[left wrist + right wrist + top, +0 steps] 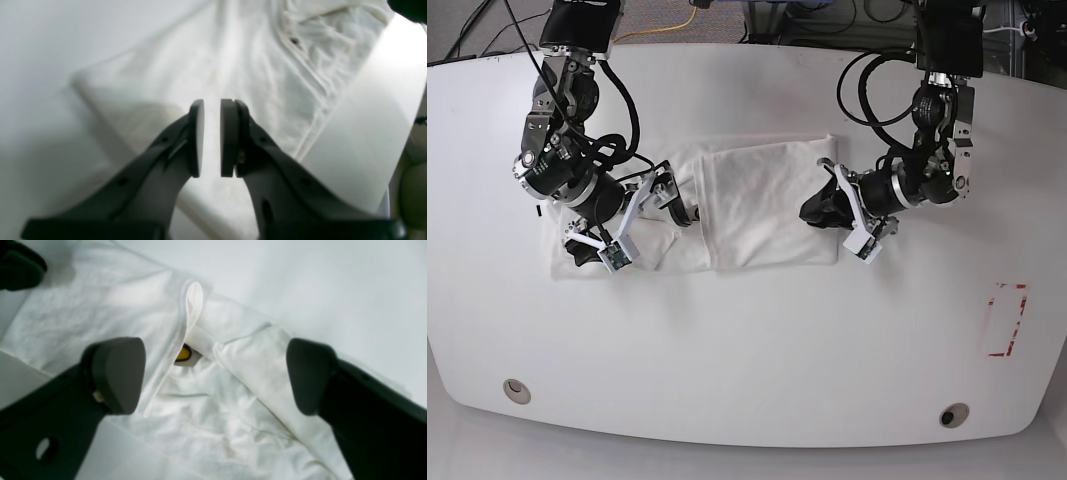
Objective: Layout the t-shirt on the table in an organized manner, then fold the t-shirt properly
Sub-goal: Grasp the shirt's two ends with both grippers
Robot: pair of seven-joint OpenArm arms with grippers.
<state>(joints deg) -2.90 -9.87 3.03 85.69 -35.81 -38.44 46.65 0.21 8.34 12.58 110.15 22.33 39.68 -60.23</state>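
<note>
A: Where do we stand? The t-shirt lies partly folded on the table, long axis across it, between our arms.

B: Our right gripper is spread wide over the bunched end, empty. Our left gripper is nearly closed, a slim gap, pinching nothing.

Yellow cable looped on grey floor. Black cables well left of yellow cable. Tangle of dark wires to right of yellow cable.
</note>
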